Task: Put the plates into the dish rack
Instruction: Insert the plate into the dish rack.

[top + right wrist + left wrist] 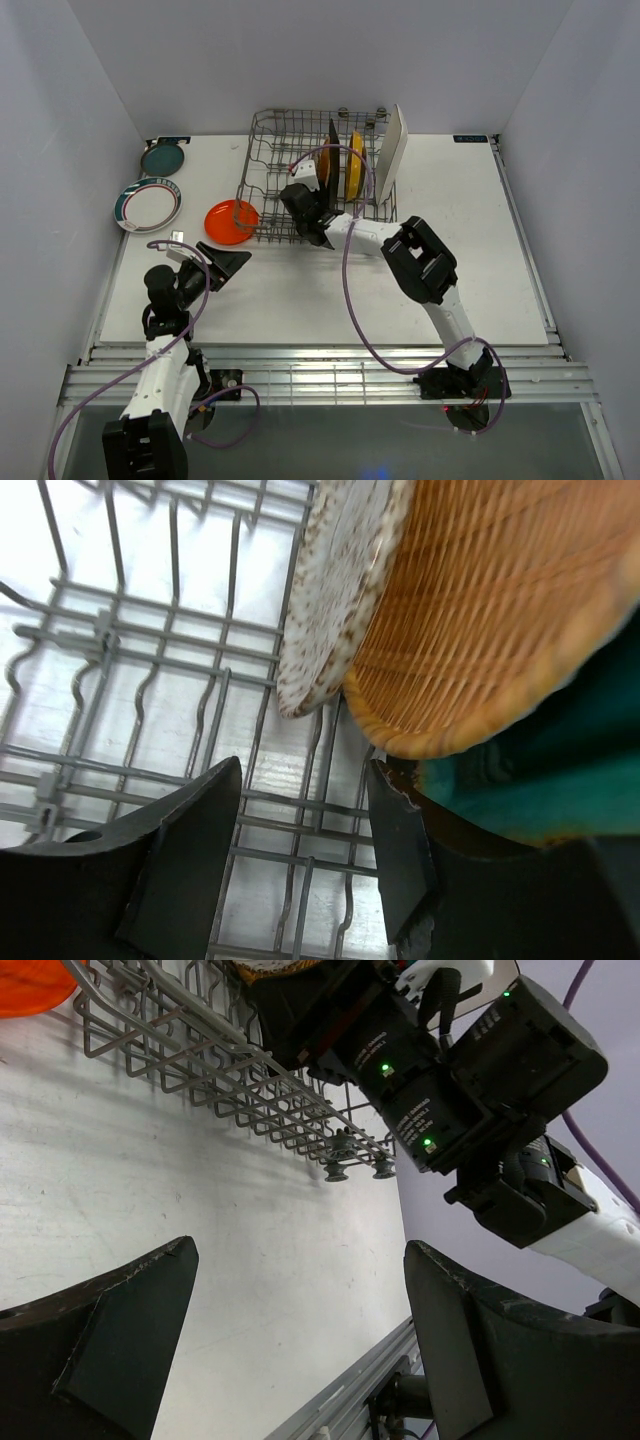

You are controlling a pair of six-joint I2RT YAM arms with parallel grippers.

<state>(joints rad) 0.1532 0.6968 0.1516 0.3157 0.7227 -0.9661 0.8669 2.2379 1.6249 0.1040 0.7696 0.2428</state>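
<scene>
Right gripper (305, 770) is seen parted and empty at lower frame; speckled grey round plate (330, 610) is stood edgewise, propped by grey metal wire dish rack (150, 652).

Speckled plate (330, 600): cut off by the top edge of the right wrist view; we see only its lower rim.
Woven plate (480, 610): runs off the top and right edges; we cannot see its full outline.
Green plate (530, 790): a strip only, cut by the right edge and partly behind a finger (400, 850) of the right gripper (305, 770); we cannot tell its shape.
Orange plate (30, 985): just a corner shows at the left wrist view's top edge.
Dish rack (265, 150): from above, its near middle is covered by the right arm (425, 260).
Fingertips: from above, we cannot see the right gripper's.
</scene>
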